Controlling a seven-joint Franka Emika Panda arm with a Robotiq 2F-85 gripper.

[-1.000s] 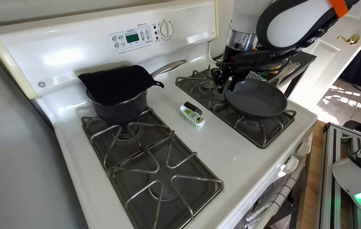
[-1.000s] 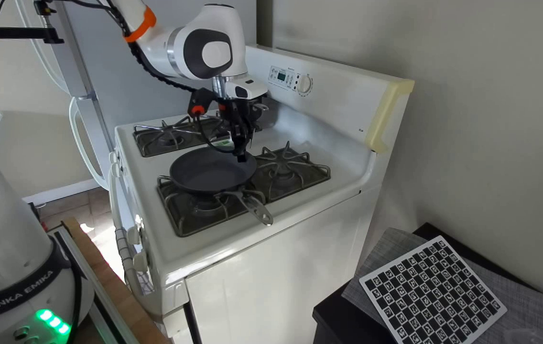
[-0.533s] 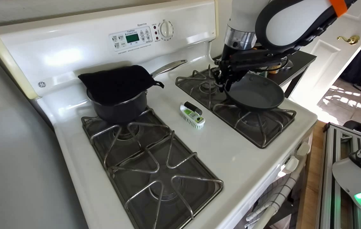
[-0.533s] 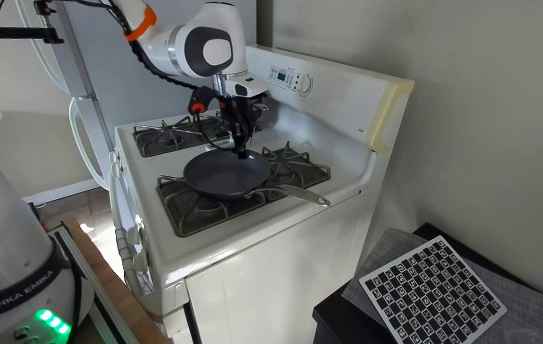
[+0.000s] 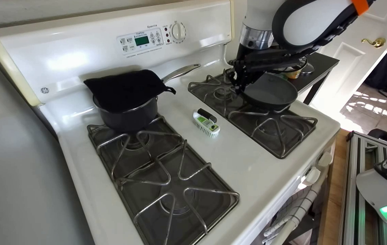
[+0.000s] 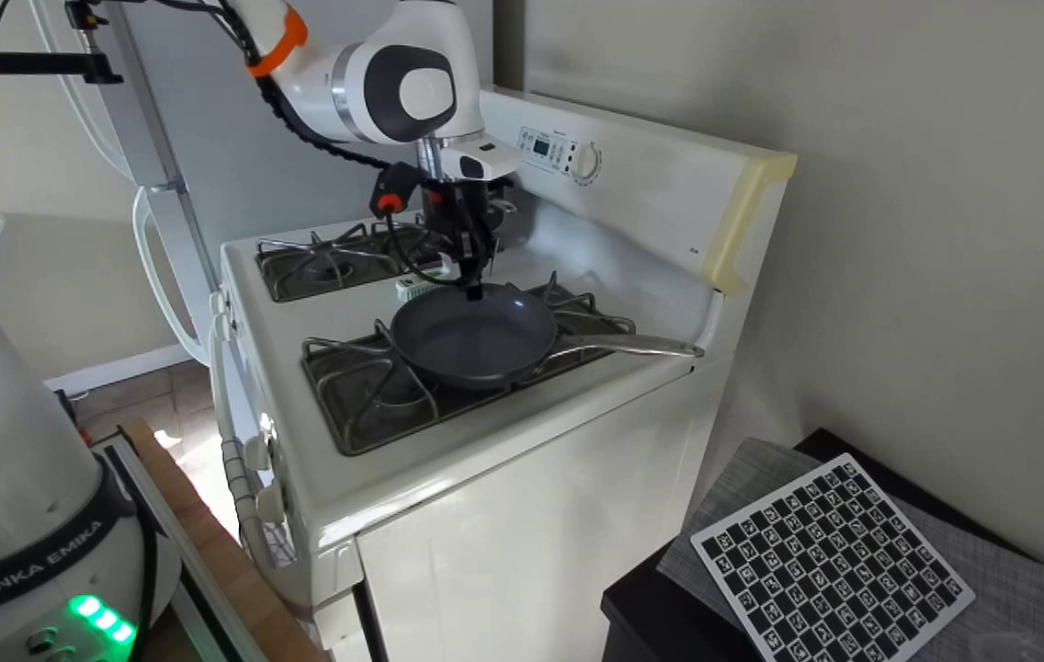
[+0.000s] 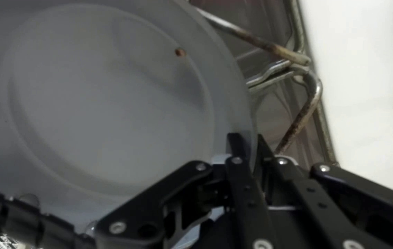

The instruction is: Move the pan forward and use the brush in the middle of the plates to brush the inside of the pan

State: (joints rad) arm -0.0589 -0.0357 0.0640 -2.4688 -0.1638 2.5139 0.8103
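The pan (image 6: pixel 474 336) looks matt; its handle (image 6: pixel 634 343), shiny metal; the stove (image 5: pixel 227 163), glossy.

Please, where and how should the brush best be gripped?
Take the brush, probably, by the middle of its dark handle, coming from above and closing across its narrow width: in an exterior view this slim bar shows above the bristles.

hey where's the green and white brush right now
In an exterior view, the brush lies on the middle strip of the white stovetop, left of the pan and right of the dark pot.
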